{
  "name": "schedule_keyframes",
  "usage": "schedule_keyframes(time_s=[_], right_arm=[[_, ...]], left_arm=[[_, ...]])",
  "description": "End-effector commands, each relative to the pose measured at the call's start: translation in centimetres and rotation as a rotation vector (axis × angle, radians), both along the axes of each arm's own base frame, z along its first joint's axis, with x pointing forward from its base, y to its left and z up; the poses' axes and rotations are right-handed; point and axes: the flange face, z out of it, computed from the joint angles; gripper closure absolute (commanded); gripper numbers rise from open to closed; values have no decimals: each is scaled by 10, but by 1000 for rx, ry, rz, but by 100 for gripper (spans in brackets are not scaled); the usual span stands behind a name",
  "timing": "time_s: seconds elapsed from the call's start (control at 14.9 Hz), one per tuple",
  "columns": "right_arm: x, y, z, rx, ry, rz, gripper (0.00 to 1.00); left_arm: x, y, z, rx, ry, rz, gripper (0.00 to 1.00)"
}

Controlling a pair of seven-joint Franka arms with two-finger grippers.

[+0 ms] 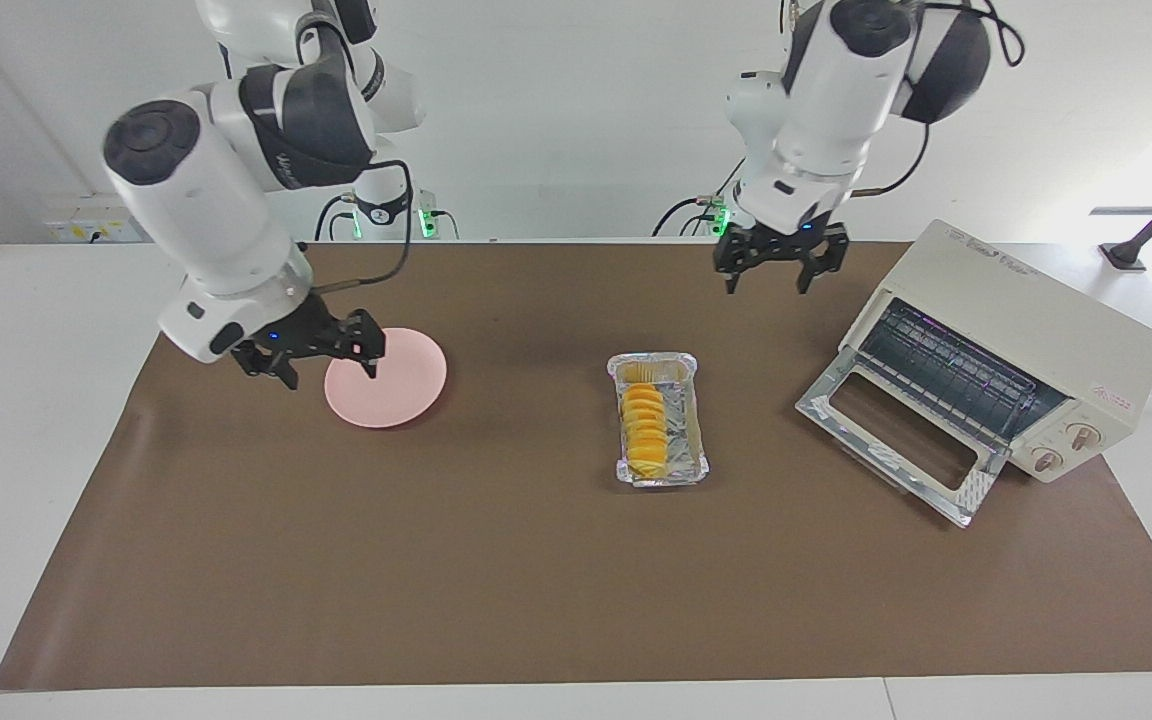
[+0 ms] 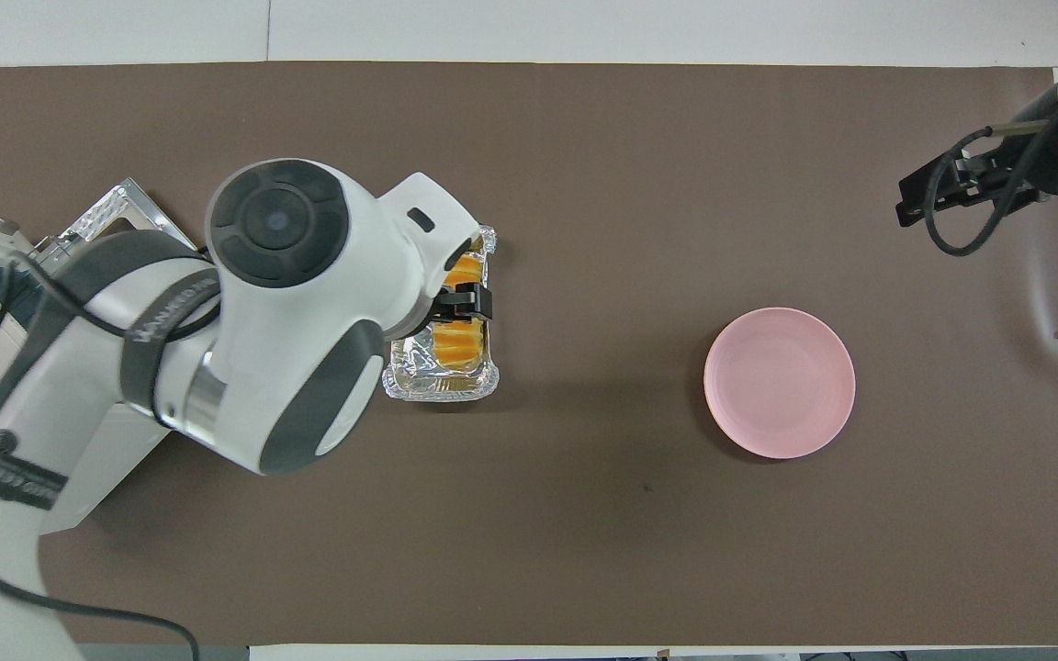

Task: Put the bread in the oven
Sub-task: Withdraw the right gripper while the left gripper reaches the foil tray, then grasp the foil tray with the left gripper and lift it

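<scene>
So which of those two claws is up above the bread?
The left gripper, open, empty, over the bread in its foil tray. The right gripper hangs open beside the pink plate.

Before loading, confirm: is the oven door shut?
No, the oven door is dropped open onto the table, with the wire rack showing inside.

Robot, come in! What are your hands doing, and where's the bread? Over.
Left gripper open, raised near the foil tray. Right gripper open, empty, beside the pink plate. Bread in tray. Oven door down, path clear.
</scene>
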Motion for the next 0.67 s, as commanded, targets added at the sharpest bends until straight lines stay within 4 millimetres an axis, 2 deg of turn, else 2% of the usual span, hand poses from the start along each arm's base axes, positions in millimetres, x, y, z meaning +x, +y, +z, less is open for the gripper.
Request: schedule_keyframes(time_s=[0.0, 0.13, 0.27, 0.33, 0.47, 0.6], right_arm=[[-56, -18, 17, -17, 21, 19, 0], [-89, -18, 31, -26, 13, 9, 0], [-108, -27, 38, -29, 21, -12, 0], [-110, -28, 37, -29, 27, -17, 0], [-110, -34, 34, -32, 32, -26, 0], [-109, -38, 32, -44, 27, -29, 0]], left_arm=[[-7, -26, -51, -20, 4, 22, 0], [-11, -29, -72, -33, -11, 34, 0], [-16, -46, -103, -13, 15, 49, 3], [-16, -51, -119, -10, 15, 52, 5], [-16, -53, -125, -9, 18, 49, 13], [-17, -52, -131, -3, 25, 49, 30]])
